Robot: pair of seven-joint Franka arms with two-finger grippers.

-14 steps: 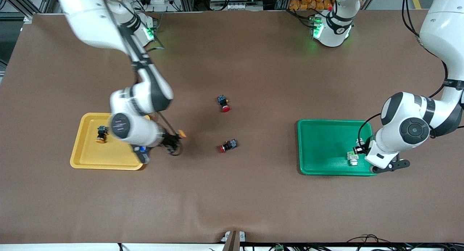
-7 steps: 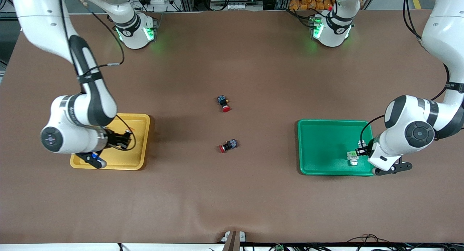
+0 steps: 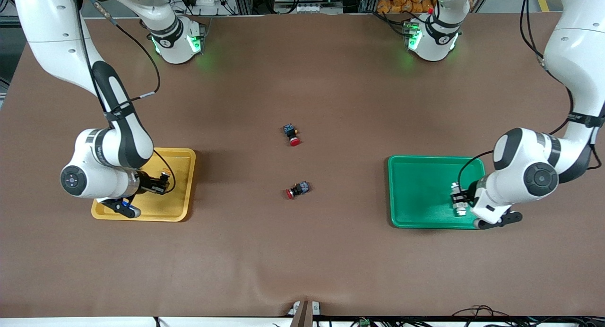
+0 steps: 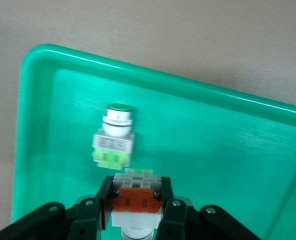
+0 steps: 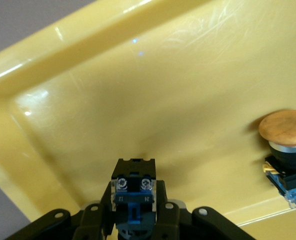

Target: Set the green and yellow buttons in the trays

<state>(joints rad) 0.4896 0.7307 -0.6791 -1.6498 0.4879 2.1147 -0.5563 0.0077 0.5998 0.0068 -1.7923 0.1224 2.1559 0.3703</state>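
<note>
— While the left gripper [image 4: 136, 216] clamps the orange-faced button [image 4: 134, 200] over the green tray [image 3: 416, 190], where's its mate?
— The green-faced button [image 4: 115, 136] lies inside, near a corner.
— And the right gripper [image 5: 134, 219]?
— Closed on a black-blue button [image 5: 133, 192] over the yellow tray [image 5: 113, 115]; another yellow-capped button [image 5: 286, 150] rests by its rim.

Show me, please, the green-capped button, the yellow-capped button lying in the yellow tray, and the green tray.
green-capped button [image 4: 116, 131]: left wrist view, white collar.
yellow-capped button [image 5: 284, 127]: right wrist view, cap top.
green tray [image 3: 416, 190]: front view, bare part of the floor.
</note>
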